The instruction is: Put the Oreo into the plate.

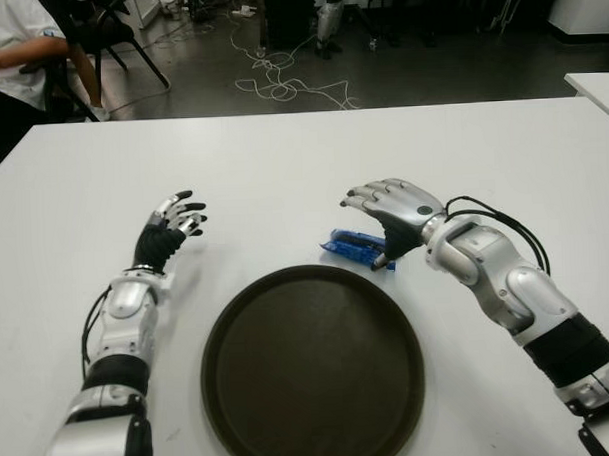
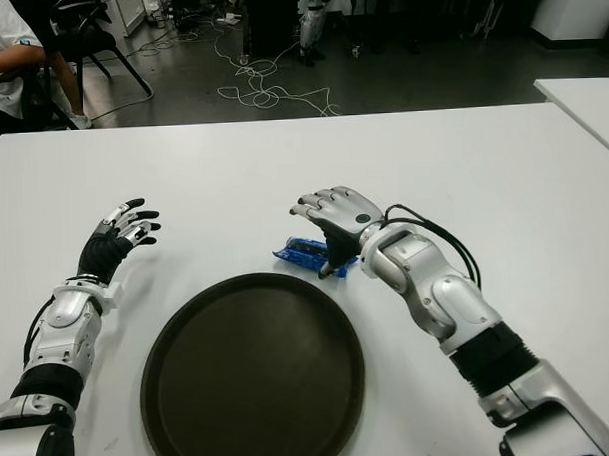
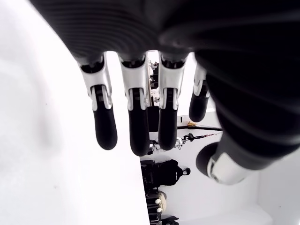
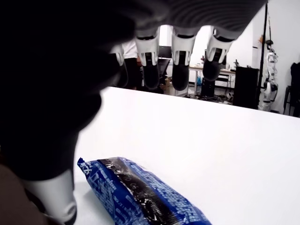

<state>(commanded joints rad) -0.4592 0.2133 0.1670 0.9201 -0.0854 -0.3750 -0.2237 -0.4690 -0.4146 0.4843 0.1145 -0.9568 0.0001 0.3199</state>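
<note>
A blue Oreo packet [image 1: 355, 248] lies flat on the white table just beyond the far right rim of the round dark brown plate [image 1: 312, 366]. My right hand [image 1: 381, 219] hovers over the packet's right end with its fingers spread and holds nothing. In the right wrist view the Oreo packet [image 4: 145, 194] lies under the palm, with the fingers [image 4: 180, 56] stretched out above it and the thumb beside it. My left hand [image 1: 174, 221] shows to the left of the plate, fingers spread and holding nothing.
The white table [image 1: 282, 159] stretches beyond the hands. A second white table [image 1: 595, 86] edges in at the far right. A seated person [image 1: 3, 53] and a chair are at the back left. Cables [image 1: 279, 84] lie on the floor behind.
</note>
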